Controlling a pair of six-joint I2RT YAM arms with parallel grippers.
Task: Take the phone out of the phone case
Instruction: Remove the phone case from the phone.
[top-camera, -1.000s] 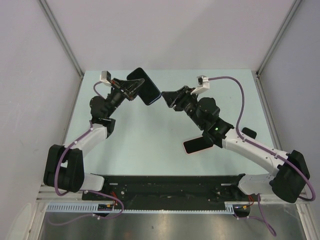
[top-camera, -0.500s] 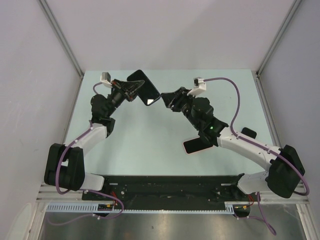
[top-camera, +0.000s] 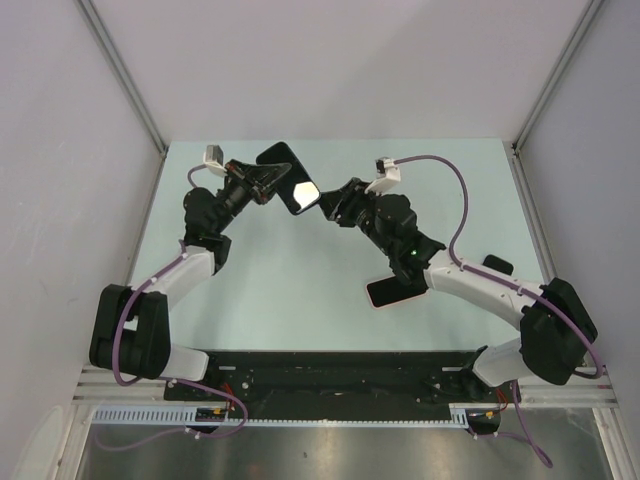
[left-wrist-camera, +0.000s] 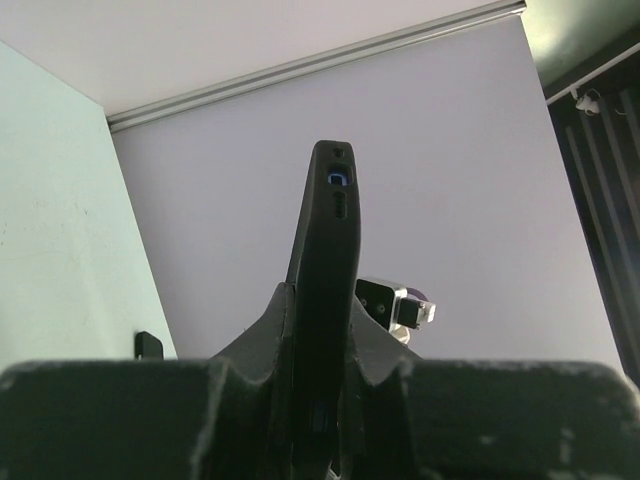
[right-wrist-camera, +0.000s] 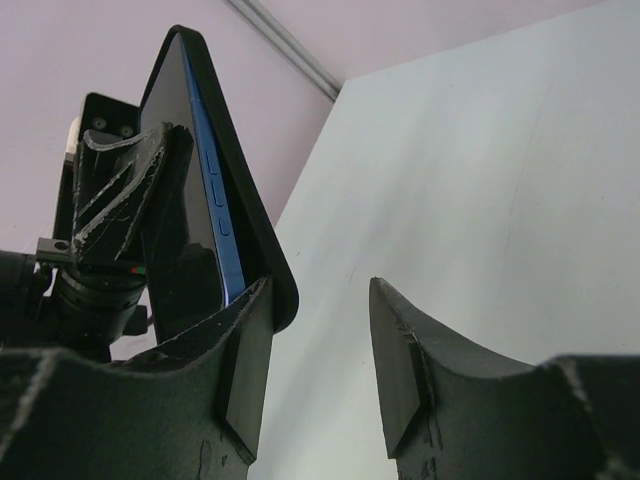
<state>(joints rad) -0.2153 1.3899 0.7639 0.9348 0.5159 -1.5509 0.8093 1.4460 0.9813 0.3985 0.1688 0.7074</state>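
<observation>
Overhead, the phone (top-camera: 290, 178) was seen raised off the tabletop (top-camera: 300, 268), left of centre toward the far side. It was tilted, with a bright reflection on its screen. It sat in a black case (left-wrist-camera: 325, 250).

The left hand (top-camera: 272, 182) was closed on the cased phone, one finger on each face. In the left wrist view the case was seen edge-on, clamped between the two fingers (left-wrist-camera: 262, 340), with a blue-lined opening at its top end.

The right hand (top-camera: 328, 203) was part open and held nothing. Its tips were just at the phone's lower corner. In the right wrist view that corner was seen inside the gap, close against one finger; whether it was touched could not be told. A blue side of the phone, with buttons, was noted along the black case edge.

A dark slab (top-camera: 392, 292) with a pink rim was recorded lying flat on the tabletop under the right forearm, well apart from the held phone.
</observation>
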